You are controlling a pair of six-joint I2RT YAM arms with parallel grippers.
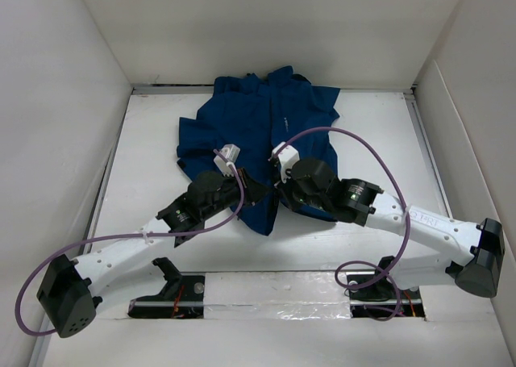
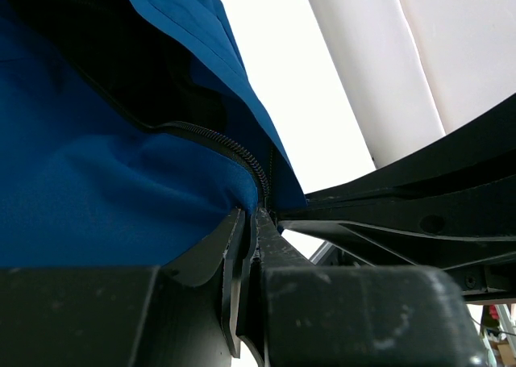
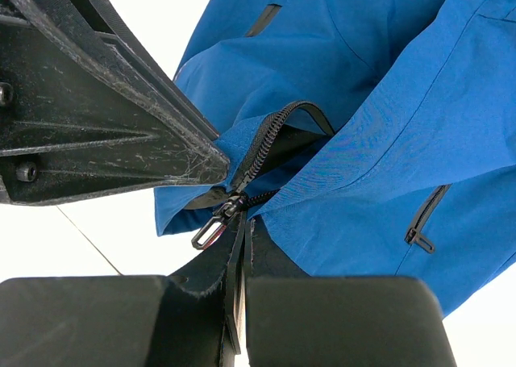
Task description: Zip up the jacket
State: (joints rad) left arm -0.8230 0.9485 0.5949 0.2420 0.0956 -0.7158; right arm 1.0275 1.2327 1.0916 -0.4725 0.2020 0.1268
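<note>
The royal-blue jacket (image 1: 266, 125) lies spread at the back middle of the table, collar far, hem near. Both grippers meet at its bottom hem. My left gripper (image 1: 260, 191) is shut; in the left wrist view (image 2: 256, 215) it pinches the fabric edge beside the black zipper teeth (image 2: 234, 148). My right gripper (image 1: 280, 188) is shut on the hem just below the zipper slider (image 3: 234, 202), as the right wrist view (image 3: 244, 226) shows. The slider's pull tab (image 3: 208, 231) hangs free to the left. The zipper is parted above the slider, with dark lining showing.
The white table (image 1: 379, 133) is boxed in by white walls at the left, back and right. Purple cables (image 1: 379, 161) loop over both arms. A pocket zip (image 3: 423, 218) shows on the jacket front. The left gripper's finger (image 3: 97, 109) sits close to the right gripper.
</note>
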